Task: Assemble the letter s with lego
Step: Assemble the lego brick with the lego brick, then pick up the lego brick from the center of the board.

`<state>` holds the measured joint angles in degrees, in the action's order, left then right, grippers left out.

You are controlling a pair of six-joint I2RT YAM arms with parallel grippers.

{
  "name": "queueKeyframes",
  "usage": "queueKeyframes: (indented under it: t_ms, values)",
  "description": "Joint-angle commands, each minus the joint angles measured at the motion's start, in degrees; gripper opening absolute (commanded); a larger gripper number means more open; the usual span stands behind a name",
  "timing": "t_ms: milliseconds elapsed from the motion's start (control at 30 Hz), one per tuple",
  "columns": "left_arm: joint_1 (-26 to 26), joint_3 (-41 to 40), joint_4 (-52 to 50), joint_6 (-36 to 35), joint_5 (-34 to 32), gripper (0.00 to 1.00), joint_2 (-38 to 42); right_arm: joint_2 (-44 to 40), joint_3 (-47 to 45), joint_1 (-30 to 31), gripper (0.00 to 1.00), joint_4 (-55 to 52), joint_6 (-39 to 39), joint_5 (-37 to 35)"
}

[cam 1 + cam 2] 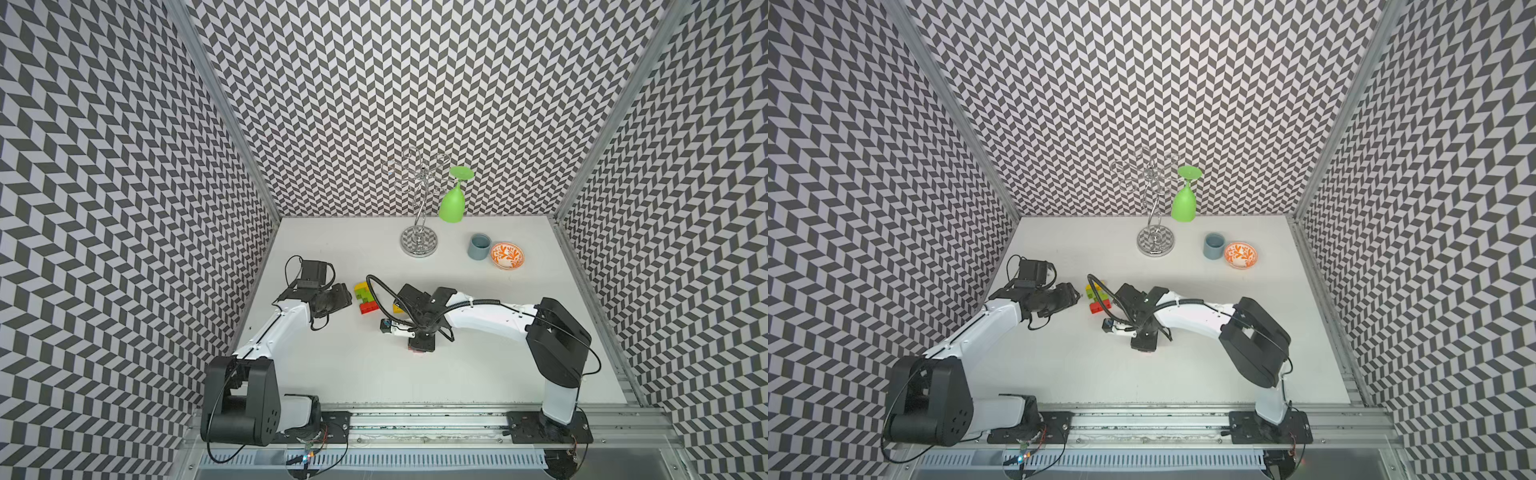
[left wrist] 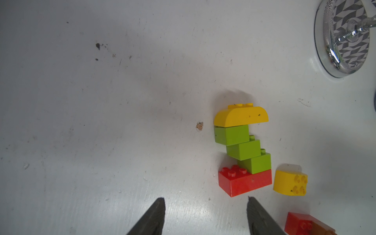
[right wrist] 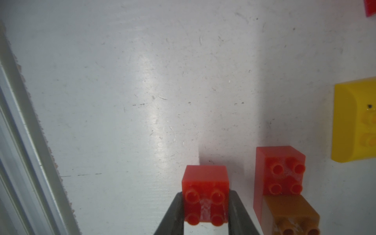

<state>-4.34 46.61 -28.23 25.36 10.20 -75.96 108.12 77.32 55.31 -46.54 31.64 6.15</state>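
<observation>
A lego stack (image 2: 244,149) lying on its side shows in the left wrist view: a long red brick (image 2: 244,182) at the base, three lime green bricks stepped above it, and a rounded yellow brick (image 2: 241,117) on top. The same stack (image 1: 365,297) lies mid-table in both top views. A loose rounded yellow brick (image 2: 290,183) sits beside it. My left gripper (image 2: 206,199) is open and empty, just short of the red base. My right gripper (image 3: 206,194) is shut on a small red brick (image 3: 205,183) resting on the table. Beside it a red brick (image 3: 280,168) carries a brown brick (image 3: 291,211).
At the back stand a chrome glass rack (image 1: 419,241) with a hanging green glass (image 1: 453,203), a grey-blue cup (image 1: 478,246) and an orange patterned bowl (image 1: 506,255). A metal rail (image 3: 24,142) borders the table near the right gripper.
</observation>
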Motion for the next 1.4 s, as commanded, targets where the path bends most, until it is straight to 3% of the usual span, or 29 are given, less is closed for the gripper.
queueKeyframes:
  t_ms: [0, 433, 1000, 1367]
  values:
    - [0.48, -0.61, 0.89, -0.35, -0.16, 0.65, 0.98, -2.35, 0.79, -0.14, 0.39, -0.57, 1.08, -1.08]
    - [0.40, -0.59, 0.81, -0.33, -0.30, 0.65, 1.04, -4.65, -3.19, 0.05, 0.57, 1.33, 1.13, -0.35]
    - [0.49, -0.50, 0.71, -0.47, -0.19, 0.65, 0.74, -2.09, -5.43, 0.10, 0.61, 5.37, 1.55, -1.26]
    - [0.56, -0.52, 0.72, -0.55, 0.08, 0.65, 0.82, -0.19, -6.61, -0.01, 0.56, 6.70, 1.71, 0.08]
